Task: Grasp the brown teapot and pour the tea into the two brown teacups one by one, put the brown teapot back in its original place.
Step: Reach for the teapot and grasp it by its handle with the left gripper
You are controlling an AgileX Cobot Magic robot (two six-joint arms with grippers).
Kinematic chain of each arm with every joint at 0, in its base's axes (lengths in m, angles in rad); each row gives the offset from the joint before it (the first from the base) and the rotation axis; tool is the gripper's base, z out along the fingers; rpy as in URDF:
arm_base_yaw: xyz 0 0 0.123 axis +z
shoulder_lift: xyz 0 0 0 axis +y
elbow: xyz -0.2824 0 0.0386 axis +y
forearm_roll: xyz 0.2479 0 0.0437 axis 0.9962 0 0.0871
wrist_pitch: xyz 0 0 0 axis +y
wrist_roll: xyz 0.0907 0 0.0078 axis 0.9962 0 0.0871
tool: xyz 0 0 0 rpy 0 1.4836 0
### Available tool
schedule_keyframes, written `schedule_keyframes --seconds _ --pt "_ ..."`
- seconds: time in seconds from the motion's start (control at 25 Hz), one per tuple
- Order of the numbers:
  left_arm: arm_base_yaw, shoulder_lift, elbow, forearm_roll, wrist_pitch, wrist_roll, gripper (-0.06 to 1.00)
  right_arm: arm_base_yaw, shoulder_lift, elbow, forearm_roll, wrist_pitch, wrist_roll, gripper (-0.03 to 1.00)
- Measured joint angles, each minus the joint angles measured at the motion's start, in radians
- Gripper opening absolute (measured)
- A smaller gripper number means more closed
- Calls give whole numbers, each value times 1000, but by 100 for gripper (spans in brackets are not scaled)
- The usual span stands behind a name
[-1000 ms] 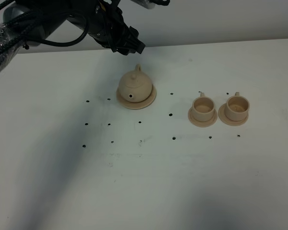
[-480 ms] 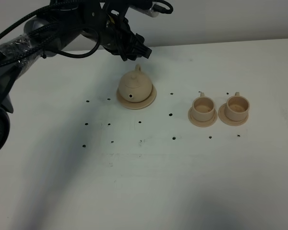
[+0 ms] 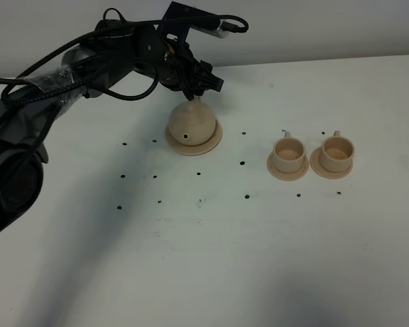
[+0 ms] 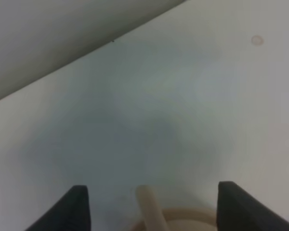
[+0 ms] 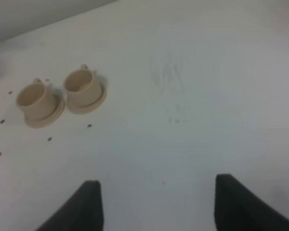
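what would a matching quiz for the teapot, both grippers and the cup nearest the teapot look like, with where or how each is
1. brown teapot
2. left gripper
3. right gripper
4. teacup nearest the teapot

A. jaws open over bare table
B. on a small saucer
C. on the wide saucer
D. jaws open by the teapot's handle

Pairs: 1-C, 2-D, 3-A, 4-B

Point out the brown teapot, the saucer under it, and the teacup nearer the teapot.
brown teapot [image 3: 191,122], high view, round body.
saucer under the teapot [image 3: 191,151], high view, front rim.
teacup nearer the teapot [image 3: 288,148], high view, its opening.
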Motion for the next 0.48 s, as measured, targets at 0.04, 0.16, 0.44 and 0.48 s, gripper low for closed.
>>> schedule_keyframes --seconds 0.04,0.16,0.44,0.48 --pt "0 12 -12 0 -2 -6 56 0 0 0 0 0 0 49" --pt "0 47 -53 -2 -2 -22 56 0 0 0 0 0 0 49" --pt "14 103 -117 -4 22 -34 55 0 0 0 1 0 0 49" --pt "19 108 -120 -4 26 -37 55 0 0 0 1 0 0 49"
